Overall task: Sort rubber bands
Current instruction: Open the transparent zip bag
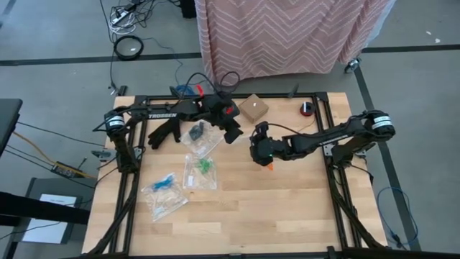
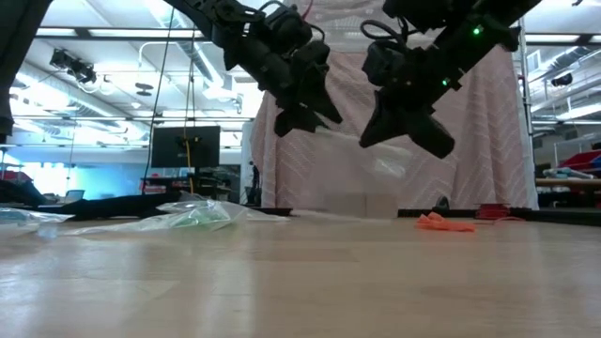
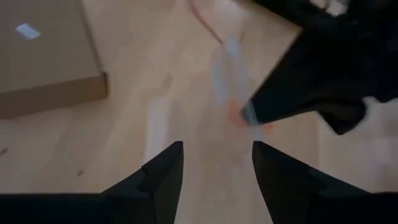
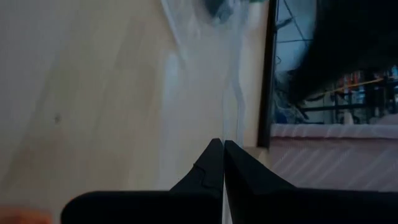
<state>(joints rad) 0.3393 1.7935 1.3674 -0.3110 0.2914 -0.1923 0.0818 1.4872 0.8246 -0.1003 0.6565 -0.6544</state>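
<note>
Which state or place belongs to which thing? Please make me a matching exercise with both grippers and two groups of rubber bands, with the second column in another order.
Things:
1. left gripper
2. right gripper
3. orange rubber bands
4. green rubber bands

States or places:
A. inside a zip bag lying on the table
B. open, holding nothing
C. loose on the table, in no bag
D. shut on a clear bag

Pairs: 1-B, 2-D, 3-C, 4-A
</note>
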